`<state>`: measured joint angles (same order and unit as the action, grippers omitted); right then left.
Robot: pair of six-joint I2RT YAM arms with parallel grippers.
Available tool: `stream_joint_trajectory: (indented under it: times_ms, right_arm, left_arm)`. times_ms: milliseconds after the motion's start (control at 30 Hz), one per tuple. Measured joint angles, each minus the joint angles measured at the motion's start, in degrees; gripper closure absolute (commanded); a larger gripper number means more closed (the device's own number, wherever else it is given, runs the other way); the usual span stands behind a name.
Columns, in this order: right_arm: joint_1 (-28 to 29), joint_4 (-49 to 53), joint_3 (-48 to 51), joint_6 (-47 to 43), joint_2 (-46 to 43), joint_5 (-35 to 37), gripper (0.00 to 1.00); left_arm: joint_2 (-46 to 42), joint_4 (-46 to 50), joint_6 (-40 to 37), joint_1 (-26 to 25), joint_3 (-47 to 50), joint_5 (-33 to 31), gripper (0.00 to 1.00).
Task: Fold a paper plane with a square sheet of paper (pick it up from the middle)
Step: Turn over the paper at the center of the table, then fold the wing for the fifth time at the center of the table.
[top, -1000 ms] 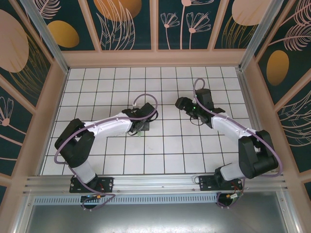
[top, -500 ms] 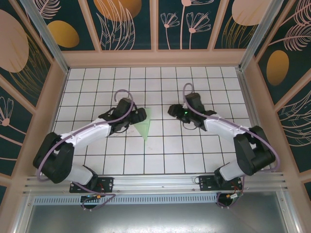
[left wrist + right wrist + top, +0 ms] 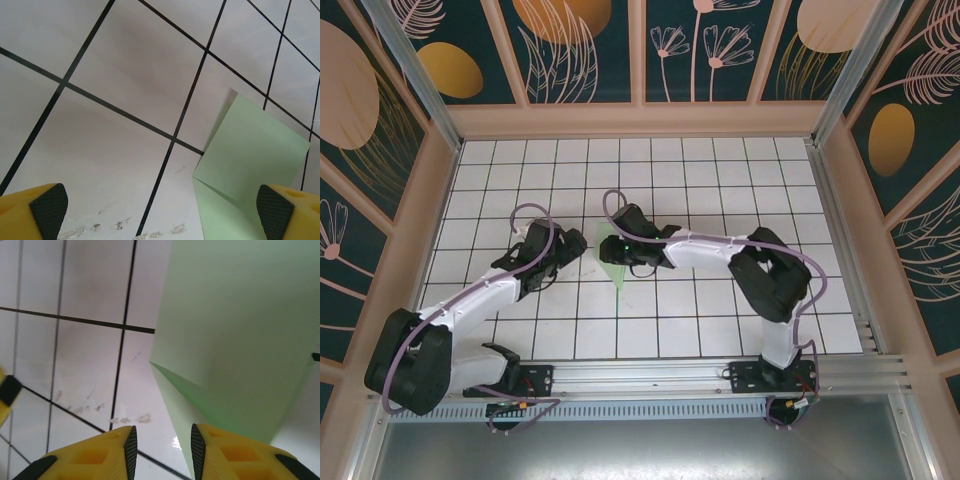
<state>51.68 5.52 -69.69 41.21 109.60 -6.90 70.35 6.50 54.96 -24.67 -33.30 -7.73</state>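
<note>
Gridded white tabletop [image 3: 720, 330], floral wall panels [image 3: 580, 40]. Paper plane [image 3: 616, 272] flat near tabletop centre — long axis far-to-near, tip toward near edge. Left gripper [image 3: 160, 212] gaping beside it; right gripper [image 3: 161, 450] narrowly parted, gripping nothing.

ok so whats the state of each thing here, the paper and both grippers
paper: folded to a point, lying loose, not gripped
left gripper: wide open, empty
right gripper: narrow gap between its fingers, nothing in it
</note>
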Motion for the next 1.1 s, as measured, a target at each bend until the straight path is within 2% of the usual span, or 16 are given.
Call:
stream_joint_trajectory:
  times_ms: [267,400,567,700,867,1000,1100]
  right_arm:
    - [0.17,6.34,-3.43,-4.87,5.49,0.0,0.64]
    - [0.17,6.56,-3.13,-14.32,5.53,-0.33,0.64]
    - [-0.22,5.46,2.58,-31.1,1.73,-2.19,0.64]
    - [-0.7,7.56,5.01,-37.92,-0.98,-3.26,0.62]
    - [-1.73,7.39,8.17,-33.07,-6.71,-3.5,0.55]
    - [-2.91,3.08,12.02,-22.32,-14.51,-3.23,0.57]
    - [-3.06,0.35,13.49,-15.56,-16.48,-3.02,0.61]
  left_arm:
    - [-0.37,-0.5,0.66,0.15,0.31,0.46,0.01]
    - [-0.72,-0.57,0.63,0.15,0.35,1.16,0.02]
    - [-1.16,-1.18,0.2,0.2,0.66,1.9,0.02]
    - [-1.27,-2.16,-0.28,0.2,1.07,3.26,0.02]
    - [-1.27,-3.87,-0.9,0.2,1.31,6.03,0.02]
    - [-1.27,-6.32,-0.83,0.2,2.45,9.4,0.02]
    - [-1.27,-8.15,-0.39,0.2,3.58,12.41,0.02]
